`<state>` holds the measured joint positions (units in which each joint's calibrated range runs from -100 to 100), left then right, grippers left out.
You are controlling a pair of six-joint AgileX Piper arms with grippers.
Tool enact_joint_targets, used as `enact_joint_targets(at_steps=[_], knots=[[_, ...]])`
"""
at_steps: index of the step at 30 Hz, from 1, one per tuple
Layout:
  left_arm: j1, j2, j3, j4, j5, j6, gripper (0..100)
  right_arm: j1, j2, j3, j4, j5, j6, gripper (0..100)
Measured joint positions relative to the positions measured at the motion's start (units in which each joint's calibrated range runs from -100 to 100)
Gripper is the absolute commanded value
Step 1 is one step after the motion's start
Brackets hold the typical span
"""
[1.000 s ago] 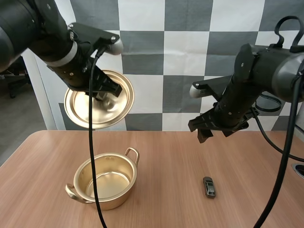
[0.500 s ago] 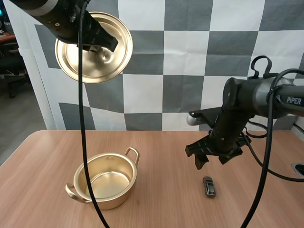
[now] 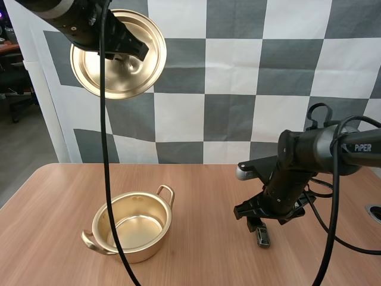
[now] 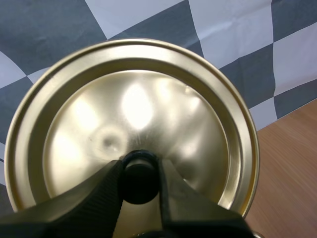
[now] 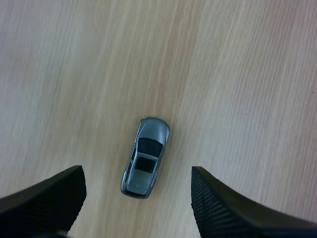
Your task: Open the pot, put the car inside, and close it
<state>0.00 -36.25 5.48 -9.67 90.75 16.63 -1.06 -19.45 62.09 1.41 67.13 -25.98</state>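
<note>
Fingers first, high view: my left gripper (image 3: 126,53) is clamped on the gold lid (image 3: 113,74) and holds it way up in the air, above the table's (image 3: 202,185) back left corner, tilted so its top faces the camera. The pot (image 3: 132,225) sits open toward the front left corner, two handles, nothing inside that I can see. My right gripper (image 3: 260,222) is down low, right over the little grey car (image 3: 262,238), which lies flat on the wood near the front edge, right of the middle and well apart from the pot.

Left wrist view: both ribbed fingers (image 4: 99,191) pinch the black knob (image 4: 139,171) in the middle of the lid, one on each side. The shiny top of the lid fans out behind it.

Right wrist view: those fingers (image 5: 49,196) stand wide apart with the car lying on the table between them. Neither one touches it; there's bare wood on both sides. The car's roof faces up and its length runs roughly along the gap.
</note>
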Motion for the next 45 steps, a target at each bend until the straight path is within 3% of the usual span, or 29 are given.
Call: enact_joint_targets(at_steps=[16, 45], knots=[[0.0, 0.0, 0.0, -0.8, 0.0, 0.0, 0, 0.0, 8.7, 0.0, -1.4, -7.7, 1.1, 100], [0.0, 0.0, 0.0, -1.1, -0.6, 0.0, 0, 0.0, 11.9, -0.9, -2.2, -9.0, 1.1, 100]])
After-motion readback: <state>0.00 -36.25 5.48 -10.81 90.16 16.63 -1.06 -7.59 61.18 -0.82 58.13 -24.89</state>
